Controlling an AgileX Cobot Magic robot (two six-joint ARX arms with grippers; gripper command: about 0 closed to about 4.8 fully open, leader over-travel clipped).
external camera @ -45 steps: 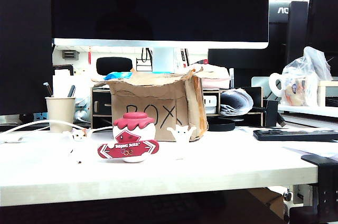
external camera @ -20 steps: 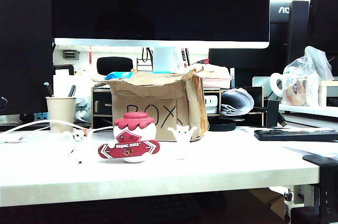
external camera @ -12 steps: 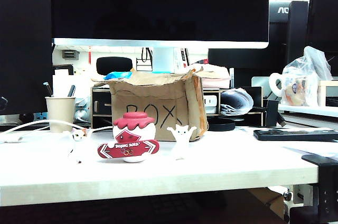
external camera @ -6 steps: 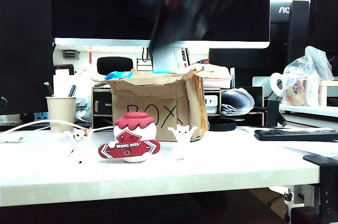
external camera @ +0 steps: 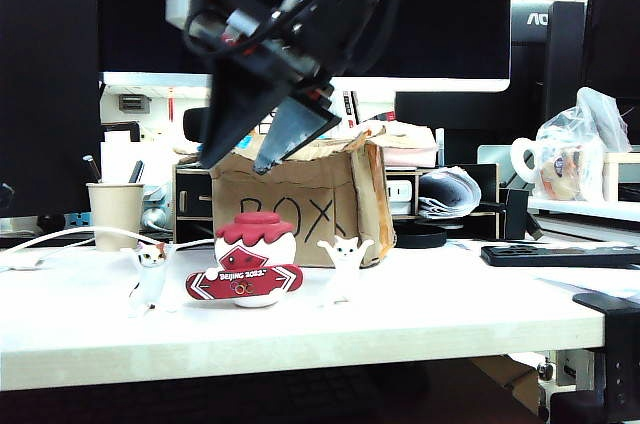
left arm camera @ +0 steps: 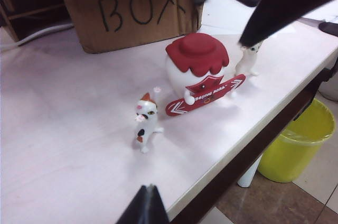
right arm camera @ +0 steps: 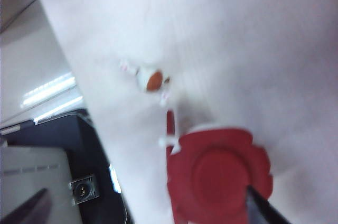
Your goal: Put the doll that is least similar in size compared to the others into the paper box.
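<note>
A: How many dolls are on the desk, and where is the big one?

B: Three. The doll (external camera: pixel 254 262), one large round white figurine with a red cap and a red ribbon banner reading "Beijing 2022", stands upright on the white table (external camera: pixel 430 314), just in front of the paper box (external camera: pixel 300 199). On one side of it stands one tiny white cat-like figure (external camera: pixel 150 274) with orange and black patches; on the other, one tiny white ghost-like figure (external camera: pixel 343 262) with both arms raised. Neither small figure touches the big doll.

A: And the box?

B: One brown cardboard box with ragged top edges and "BOX" handwritten in black on its front, standing behind the dolls.

A: Where are the two grippers?

B: The right gripper (external camera: pixel 248 149) hangs in the air above the large doll, in front of the box's upper edge, its two dark fingers spread apart and pinching nothing. Its wrist camera looks down on the red cap. Of the left gripper (left arm camera: pixel 143 209), only a dark tip shows in its own wrist view, low over the table near the cat figure; I cannot tell whether its fingers are spread or pressed together.

A: Anything else nearby?

B: One beige paper cup (external camera: pixel 115 214) holding pens, beside the box, and one large dark monitor (external camera: pixel 300 14) behind.
</note>
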